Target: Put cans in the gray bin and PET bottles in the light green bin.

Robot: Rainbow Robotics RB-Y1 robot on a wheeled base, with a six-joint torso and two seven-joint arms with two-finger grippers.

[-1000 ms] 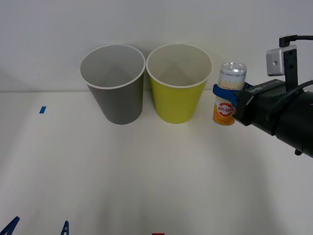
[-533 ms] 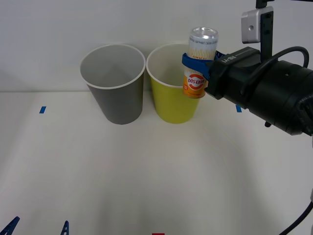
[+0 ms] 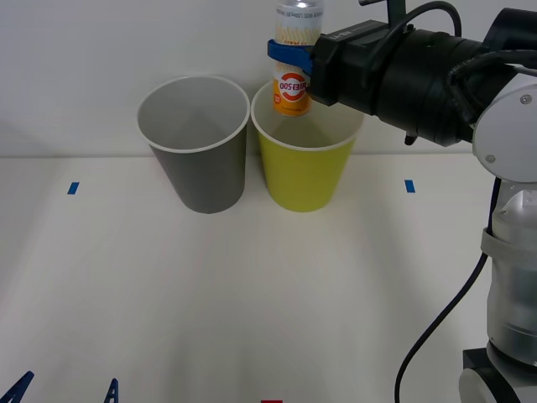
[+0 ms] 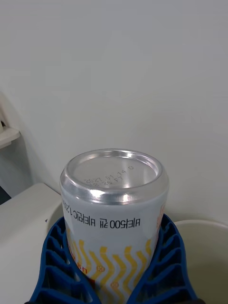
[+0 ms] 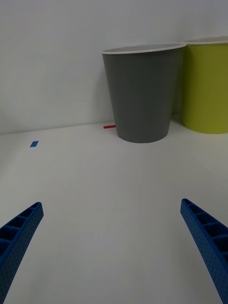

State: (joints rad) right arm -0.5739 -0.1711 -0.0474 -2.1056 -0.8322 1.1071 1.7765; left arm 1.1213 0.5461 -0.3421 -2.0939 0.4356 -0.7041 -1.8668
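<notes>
At the top centre of the front view, the right pincer [image 3: 289,52] pinches the can [image 3: 295,50] upright above the light green bin's [image 3: 306,172] rim; the carry looks midway; next it must shift left over the gray bin [image 3: 201,168]; the left pincer [image 5: 114,247] waits spread over the surface [image 3: 252,285].

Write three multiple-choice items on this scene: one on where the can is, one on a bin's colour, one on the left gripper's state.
1. The can is
A. held above the light green bin
B. lying on the table
C. inside the gray bin

2. The bin on the robot's left is
A. red
B. dark gray
C. blue

3. The left gripper is
A. shut on the can
B. shut on nothing
C. open

Key: 1 A, the right gripper clamps it over the light green bin. 2 B, the gray bin stands there. 3 C, its fingers are spread, low over the table.
</notes>
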